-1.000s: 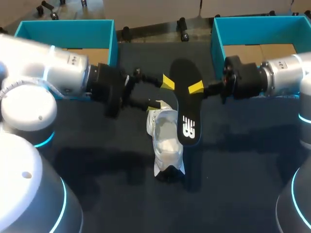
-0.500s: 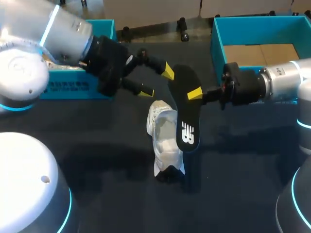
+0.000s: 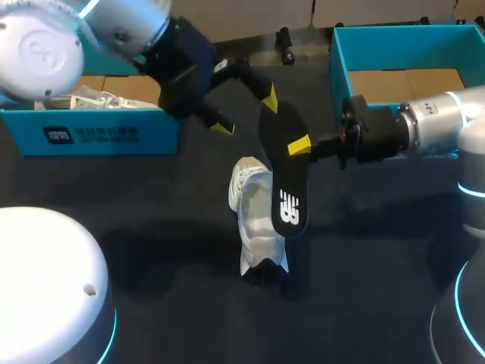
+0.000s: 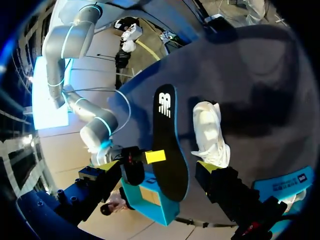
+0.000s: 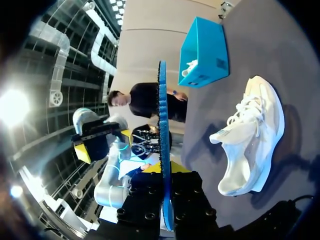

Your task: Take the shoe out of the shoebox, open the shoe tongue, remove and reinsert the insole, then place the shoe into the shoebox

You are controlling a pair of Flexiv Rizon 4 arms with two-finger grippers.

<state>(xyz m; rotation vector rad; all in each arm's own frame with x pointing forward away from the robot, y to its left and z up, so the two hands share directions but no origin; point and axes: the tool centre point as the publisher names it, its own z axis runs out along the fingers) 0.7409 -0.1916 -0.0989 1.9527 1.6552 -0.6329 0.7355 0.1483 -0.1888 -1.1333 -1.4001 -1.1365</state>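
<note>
Insole (image 3: pixel 285 178), flat, black and blue-edged, is clamped by the right gripper (image 3: pixel 299 144) mid-frame, over the white shoe (image 3: pixel 256 224); the left gripper (image 3: pixel 245 114) is kept spread apart.

Insole (image 3: pixel 285 176): black, off the tabletop (image 3: pixel 151 250), its heel end over the shoe (image 3: pixel 258 220).
Right pincer (image 3: pixel 301 145): grips the insole at mid-length, one yellow tip showing on its face.
Left pincer (image 3: pixel 245 113): fingers spread, one tip just beside the insole's toe end.
Shoe: white, lying on the tabletop.
Left shoebox (image 3: pixel 91 136): teal, holding another white shoe (image 3: pixel 95 99).
Right shoebox (image 3: pixel 379 36): teal.
</note>
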